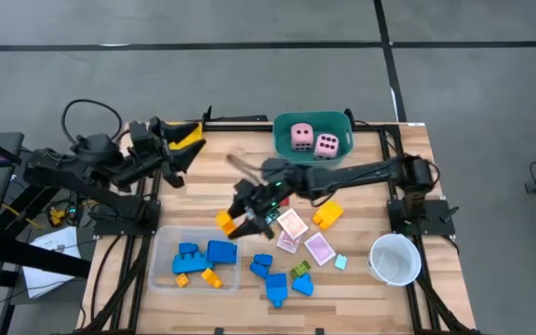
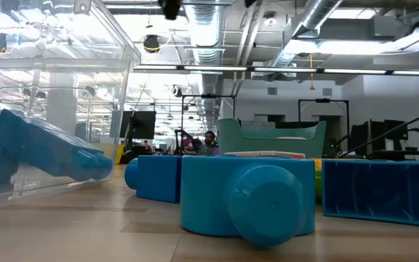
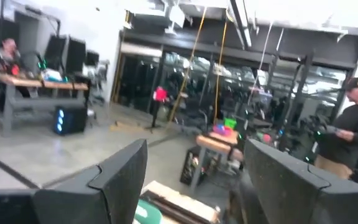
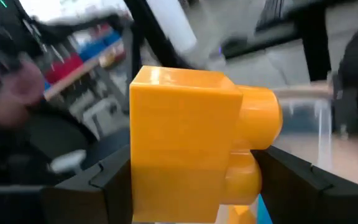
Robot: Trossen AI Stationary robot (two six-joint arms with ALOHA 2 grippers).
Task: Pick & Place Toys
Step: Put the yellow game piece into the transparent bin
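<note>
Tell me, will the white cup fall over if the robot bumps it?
Probably, yes. The white cup stands upright near the table's edge and looks empty inside, so it's likely light and easy to tip. Its round shape suggests it could then roll. It looks thin, so a hard squeeze might dent it.

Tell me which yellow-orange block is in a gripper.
The yellow-orange block clamped in the right gripper, just above the clear tray. The others lie loose: one right of the cards, smaller ones in the tray.
</note>
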